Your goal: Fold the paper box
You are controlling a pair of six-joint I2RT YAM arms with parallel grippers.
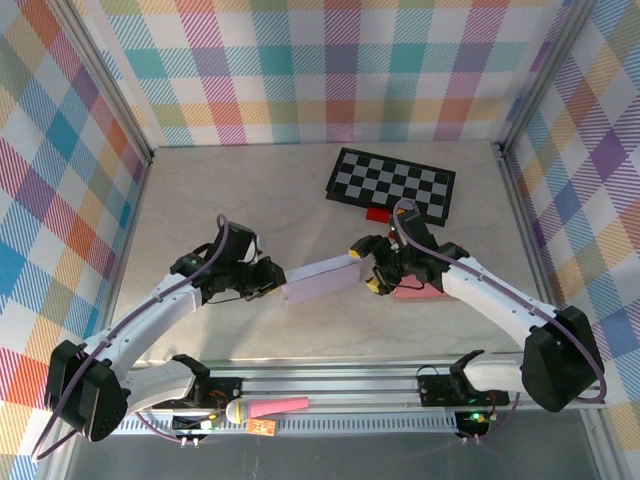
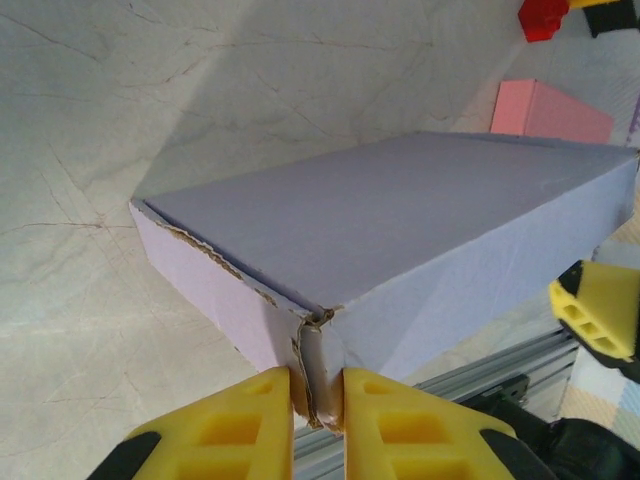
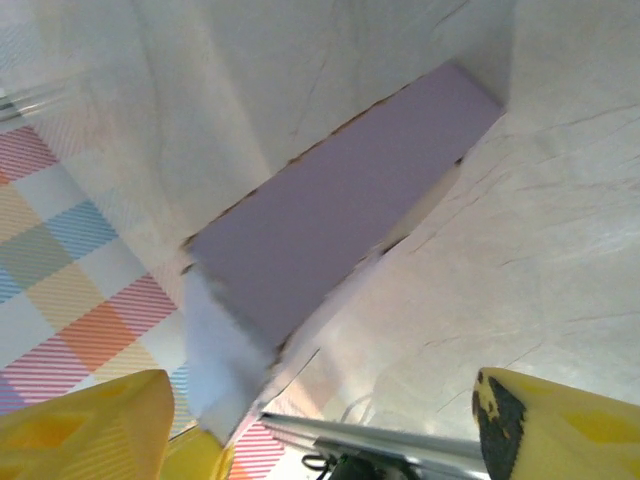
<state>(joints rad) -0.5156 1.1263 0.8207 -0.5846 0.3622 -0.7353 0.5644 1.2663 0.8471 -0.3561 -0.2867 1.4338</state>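
The lavender paper box (image 1: 322,279) is closed and held tilted between my two arms, its long axis running left to right. My left gripper (image 1: 275,283) is shut on the box's torn left corner (image 2: 318,345), with a yellow finger (image 2: 250,425) on each side of the folded edge. In the left wrist view the box's top (image 2: 400,220) stretches away from the jaws. My right gripper (image 1: 372,268) stands open at the box's right end. In the right wrist view the box (image 3: 330,210) sits ahead of the spread right gripper (image 3: 320,410), nearer the left finger (image 3: 100,420), with nothing clamped.
A black-and-white chequered board (image 1: 392,182) lies at the back with a red block (image 1: 378,212) at its near edge. A pink box (image 1: 415,292) sits under the right forearm, also seen as the pink box (image 2: 550,112). A pink-handled tool (image 1: 270,408) rests on the front rail. Plaid walls enclose the table.
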